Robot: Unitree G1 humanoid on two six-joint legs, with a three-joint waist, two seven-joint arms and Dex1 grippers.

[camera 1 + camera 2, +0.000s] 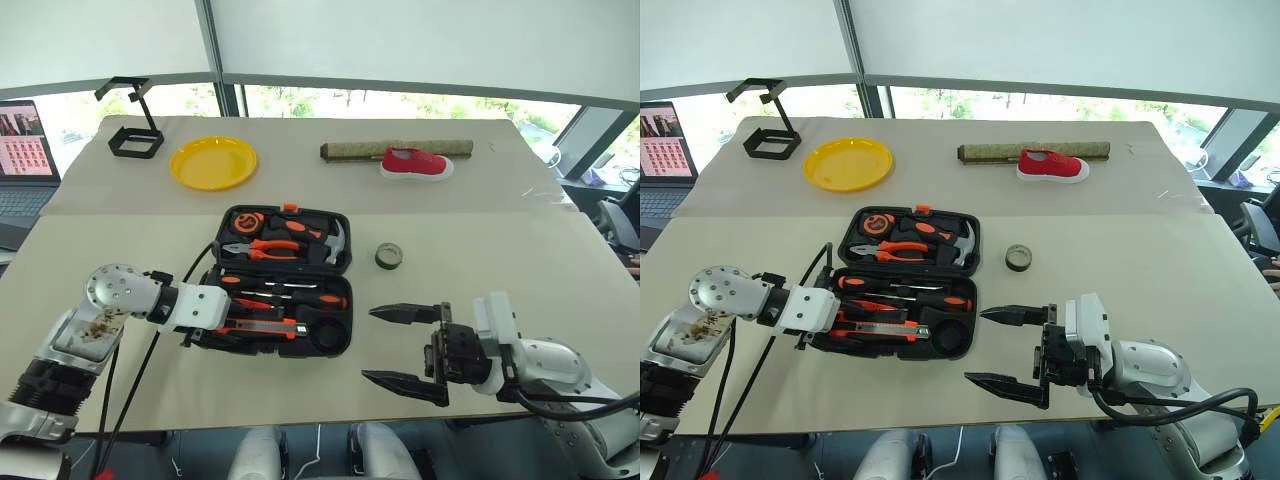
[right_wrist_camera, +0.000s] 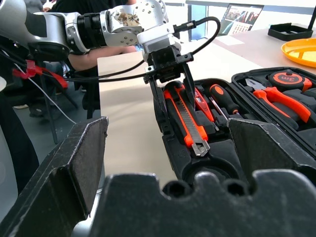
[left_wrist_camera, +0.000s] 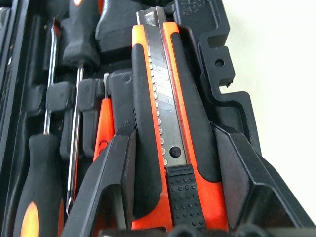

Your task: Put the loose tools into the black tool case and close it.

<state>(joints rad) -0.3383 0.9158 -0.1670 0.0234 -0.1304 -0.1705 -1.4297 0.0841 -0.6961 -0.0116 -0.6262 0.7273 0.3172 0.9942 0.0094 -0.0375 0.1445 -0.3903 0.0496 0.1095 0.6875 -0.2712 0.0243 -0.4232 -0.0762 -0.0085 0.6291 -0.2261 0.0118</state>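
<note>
Left gripper (image 2: 170, 81) sits at the near-left end of the open black tool case (image 1: 335, 345), fingers half spread around the handle end of the orange-and-black utility knife (image 3: 168, 133). In the left wrist view one finger lies along each side of the knife, touching or nearly so; whether it is really clamped can't be told. Looks like it is seating the knife into its moulded slot in the case's front half. The knife's long axis runs left-right along the case's near edge, blade tip pointing toward the round recess at the right end. Just behind it, the slim screwdrivers (image 1: 290, 293) lie parallel in their slots, handles mixed orange and black. The case's rear half holds pliers (image 1: 262, 249), hammer (image 1: 333, 241) and tape measure (image 1: 243, 220).

Right of the case, the small dark roll of tape (image 1: 389, 256) lies flat on the table (image 1: 560, 270), apart from the case, not yet packed, probably meant for the round recess. Right gripper (image 1: 405, 345) hovers near the case's right end, jaws wide apart, empty, pointing left toward the case, likely waiting.
</note>
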